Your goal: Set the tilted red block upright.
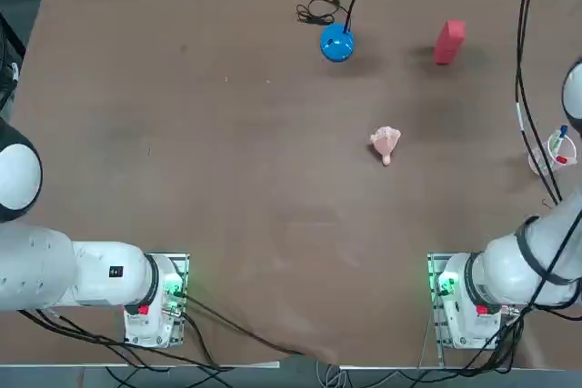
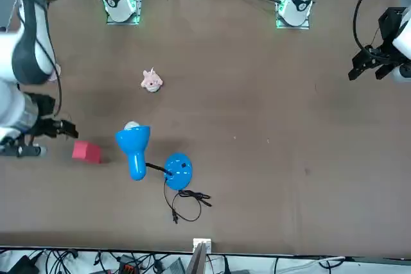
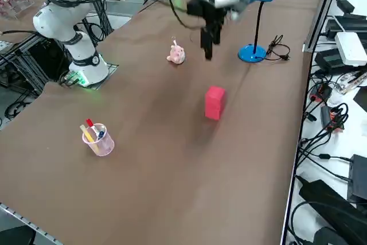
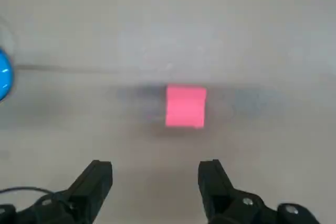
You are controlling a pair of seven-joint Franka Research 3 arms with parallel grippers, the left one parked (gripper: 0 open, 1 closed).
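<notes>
So the big brown table (image 1: 227,179) is mostly bare, with everything bunched toward the far edge on the robot's right half. Biggest thing on it is the blue desk lamp (image 2: 133,145), round base on the table, head swung out toward the block's side, with its black cord (image 2: 186,200) coiled just beyond the base. Over by the right edge there's a clear cup of pens (image 3: 96,139), well out of the way, probably just clutter. The right gripper (image 4: 153,179) hangs in the air above the table near the red block, fingers spread wide with nothing between them, which reads to me like it's lining up for a grab and hasn't committed yet. The red block (image 1: 449,41) sits alone on the table near the far edge, to the right of the lamp base and well apart from it. In the top view it looks like it's leaning, but honestly from the side camera it seems close to standing, so I can't say how tilted it is. Smallest is the pale pink lumpy thing (image 1: 386,144), nearer mid-table, not involved.
</notes>
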